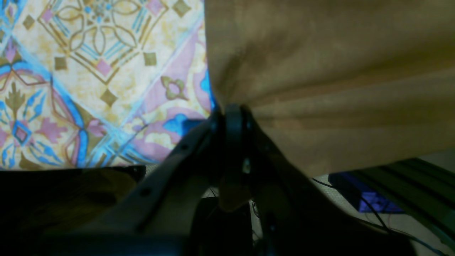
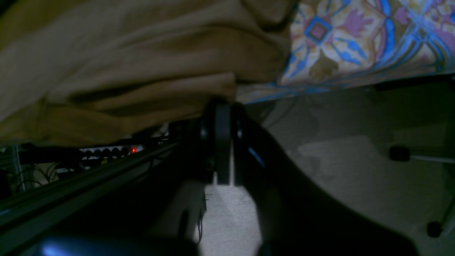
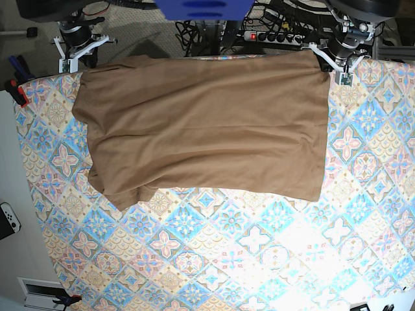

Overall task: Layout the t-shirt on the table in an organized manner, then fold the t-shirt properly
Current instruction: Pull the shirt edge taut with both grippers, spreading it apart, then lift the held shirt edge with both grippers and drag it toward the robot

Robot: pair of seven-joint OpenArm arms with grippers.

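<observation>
The tan-brown t-shirt (image 3: 207,126) lies spread across the far half of the table (image 3: 259,259), its long edge along the far table edge. One end is bunched at the left. In the base view my left gripper (image 3: 326,65) is at the shirt's far right corner. In the left wrist view the left gripper (image 1: 231,111) is shut on the shirt (image 1: 337,89), which fans out from its tips. My right gripper (image 3: 84,65) is at the far left corner. In the right wrist view the right gripper (image 2: 221,105) is shut on a folded edge of the shirt (image 2: 142,71).
A power strip (image 3: 272,37) and cables lie beyond the far table edge. Clamps (image 3: 16,91) hold the cloth at the left edge. A white game controller (image 3: 8,217) sits off the table at left. A chair base (image 2: 400,153) stands on the floor.
</observation>
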